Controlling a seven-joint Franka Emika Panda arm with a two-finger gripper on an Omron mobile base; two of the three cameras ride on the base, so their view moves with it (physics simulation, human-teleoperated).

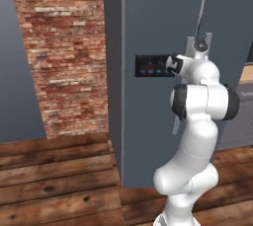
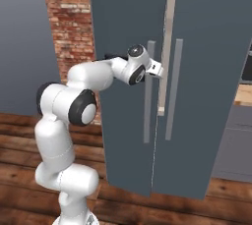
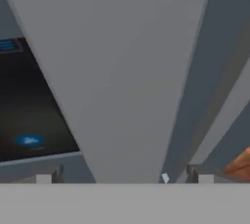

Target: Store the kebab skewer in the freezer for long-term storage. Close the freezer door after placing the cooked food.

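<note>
The slate-grey freezer (image 2: 211, 71) stands ahead, with its black panel with blue lights (image 1: 150, 65) on the left door. The freezer door (image 2: 123, 32) stands slightly ajar, and a pale strip shows along its right edge. My gripper (image 2: 157, 70) is open at the door's long vertical bar handle (image 2: 148, 106). In the hand view the handle (image 3: 136, 86) runs between my fingertips (image 3: 49, 176) with a gap on each side, and the panel (image 3: 29, 105) lies to its left. From the left base view my gripper (image 1: 200, 38) is up against the door front. The kebab skewer is out of view.
A brick wall (image 1: 64, 47) rises left of the freezer, beside a flat grey panel (image 1: 15, 72). Wooden floor (image 1: 59, 180) spreads below. The right door has its own bar handle (image 2: 174, 91). A wooden counter edge (image 2: 244, 94) and grey cabinets (image 2: 236, 145) sit to the right.
</note>
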